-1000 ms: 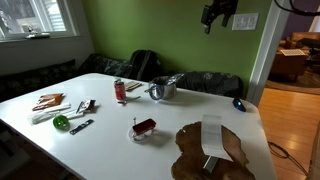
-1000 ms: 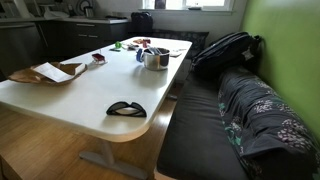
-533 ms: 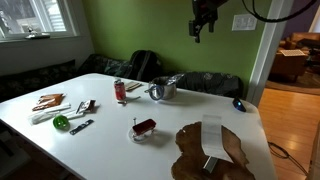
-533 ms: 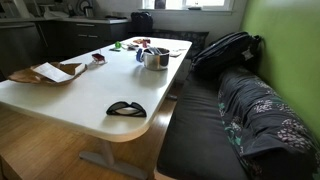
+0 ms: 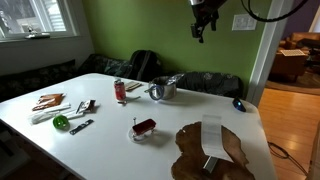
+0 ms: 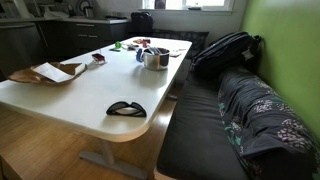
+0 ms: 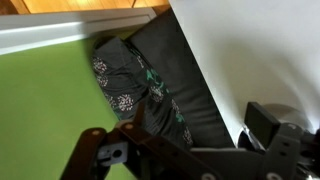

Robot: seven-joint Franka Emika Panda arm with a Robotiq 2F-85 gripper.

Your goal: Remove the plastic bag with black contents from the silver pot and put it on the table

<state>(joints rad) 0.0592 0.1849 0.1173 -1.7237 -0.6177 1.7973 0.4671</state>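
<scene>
The silver pot (image 5: 164, 88) stands on the white table (image 5: 110, 145) near its far edge, and it also shows in an exterior view (image 6: 154, 58). I cannot see inside it, so a plastic bag with black contents in it is hidden. A pair of dark sunglasses lies near the table's rounded end; it is the dark spot in an exterior view (image 5: 238, 103). My gripper (image 5: 201, 28) hangs high above the table, up and to the right of the pot, open and empty. In the wrist view its fingers (image 7: 190, 150) frame the bench cushion and the table's edge.
A red can (image 5: 120, 91), a dark red object on a clear round base, a green ball (image 5: 61, 122), tools (image 5: 84, 107) and a wooden board with paper (image 5: 212, 150) lie on the table. A bench with a backpack (image 6: 226, 50) and patterned cloth (image 6: 260, 115) runs alongside.
My gripper moved left along the top of the exterior view between one second and half a second ago, then stayed almost still. Nothing on the table moved.
</scene>
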